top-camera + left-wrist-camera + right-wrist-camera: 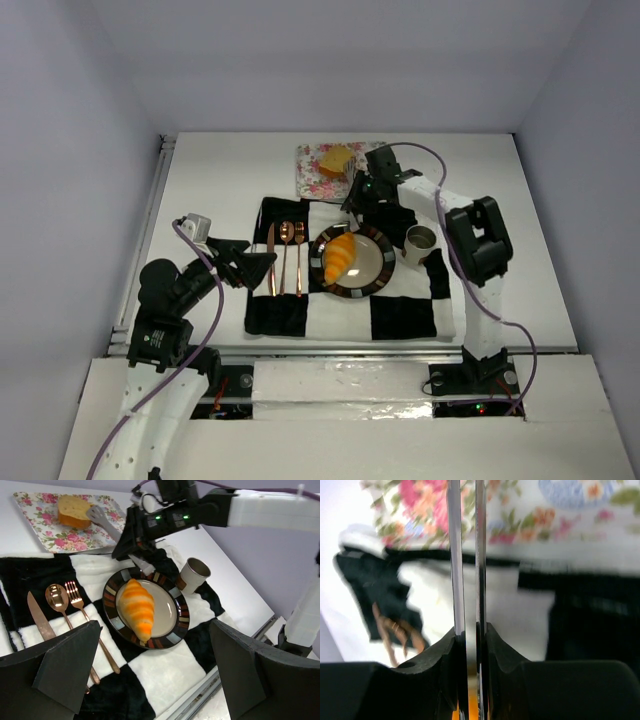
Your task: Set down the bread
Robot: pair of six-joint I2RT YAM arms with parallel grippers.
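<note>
A golden-orange croissant lies on the round dark-rimmed plate. The tan bread slice sits on a floral tray behind the mat. My right gripper is shut on metal tongs. Their two arms stand close together, and their flat tips sit just right of the slice, over the tray. My left gripper hangs open and empty above the mat's near left part.
A black-and-white checked mat lies under the plate. A copper knife, spoon and fork lie left of the plate. A metal cup stands to its right. The table's near edge runs just below the mat.
</note>
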